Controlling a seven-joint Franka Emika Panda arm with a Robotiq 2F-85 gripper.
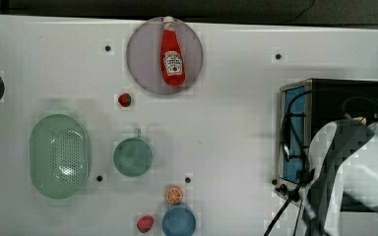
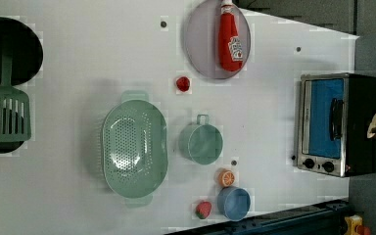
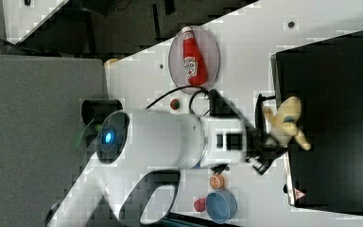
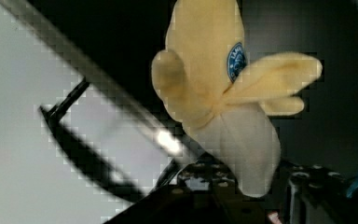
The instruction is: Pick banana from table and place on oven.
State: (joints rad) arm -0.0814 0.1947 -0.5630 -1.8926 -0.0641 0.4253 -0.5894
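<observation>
gripper (image 3: 270, 142) clamped on banana (image 3: 286, 124), hanging over oven (image 3: 333, 118) top. risk: letting go here, banana rolls off edge onto table (image 3: 246, 56).

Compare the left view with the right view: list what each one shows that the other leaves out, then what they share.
Left view: a green colander, a green cup, a green slotted spatula, and the oven's blue glass door and knobs.

Right view: the white arm, with the gripper shut on the banana over the oven's black top.

Both: the white table, the ketchup bottle on its plate, the orange fruit, the blue bowl, the banana and the oven.
</observation>
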